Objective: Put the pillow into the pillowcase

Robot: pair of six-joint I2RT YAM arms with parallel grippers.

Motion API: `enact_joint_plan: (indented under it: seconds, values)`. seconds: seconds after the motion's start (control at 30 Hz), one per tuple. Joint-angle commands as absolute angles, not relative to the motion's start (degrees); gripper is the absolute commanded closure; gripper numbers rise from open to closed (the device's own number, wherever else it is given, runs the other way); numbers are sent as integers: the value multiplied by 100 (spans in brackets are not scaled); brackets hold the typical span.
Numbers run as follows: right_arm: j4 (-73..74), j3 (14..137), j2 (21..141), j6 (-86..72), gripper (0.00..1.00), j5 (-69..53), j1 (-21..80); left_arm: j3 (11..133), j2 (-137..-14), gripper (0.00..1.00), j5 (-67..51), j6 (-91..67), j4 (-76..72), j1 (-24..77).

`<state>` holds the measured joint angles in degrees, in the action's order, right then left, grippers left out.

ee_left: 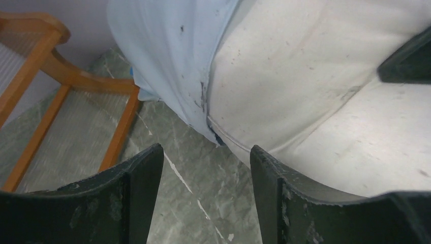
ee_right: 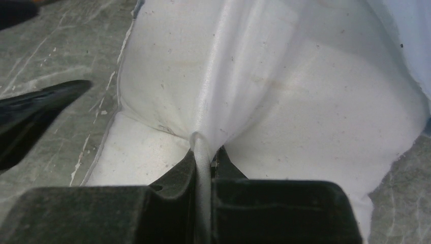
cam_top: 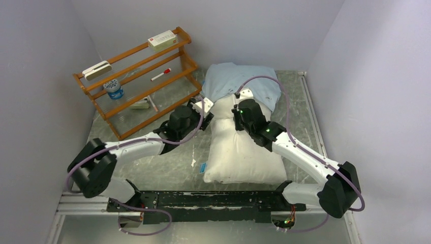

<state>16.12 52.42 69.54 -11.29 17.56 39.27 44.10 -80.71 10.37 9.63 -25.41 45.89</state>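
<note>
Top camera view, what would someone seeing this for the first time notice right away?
The big white pillow fills the middle of the table, its far end covered by the pale-blue pillowcase. The right gripper is pinched shut on a fold of the pillow's fabric, while the left gripper stands open beside the pillowcase's edge. A wooden rack with small items sits at the far left.

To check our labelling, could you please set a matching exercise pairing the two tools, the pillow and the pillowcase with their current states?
Column one:
1 left tool
2 right tool
3 pillowcase
4 pillow

Column two:
A covers the pillow's far end
B open, holding nothing
C near half uncovered
D shut on a pillow fold

Pairs: 1-B, 2-D, 3-A, 4-C
</note>
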Motion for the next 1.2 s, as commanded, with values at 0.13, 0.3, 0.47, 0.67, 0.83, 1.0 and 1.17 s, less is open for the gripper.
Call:
enact_joint_plan:
  seconds: [0.13, 0.3, 0.47, 0.67, 0.83, 1.0, 1.17]
  values:
    - [1338, 5307, 6773, -1086, 100, 1362, 3931, 5244, -9291, 32, 1282, 1500, -3139, 4523]
    - [1273, 5406, 6769, -1100, 100, 1210, 3931, 5515, -9922, 34, 1705, 1471, -3496, 4487]
    - [1327, 5471, 6849, -1104, 100, 1127, 3933, 5697, -10429, 35, 2261, 1538, -3905, 4424]
    - [1286, 5433, 6786, -1301, 100, 987, 3930, 5831, -10874, 35, 2109, 1746, -4527, 4340]
    - [1060, 5343, 6803, -1547, 100, 1033, 3937, 5828, -10989, 66, 1848, 1956, -4817, 4342]
    - [385, 5087, 6843, -1961, 100, 1544, 3866, 5111, -10140, 95, 1079, 1907, -5091, 4348]
    - [-453, 4982, 7057, -2617, 100, 1713, 3510, 4177, -9127, 95, 27, 2110, -5232, 4552]
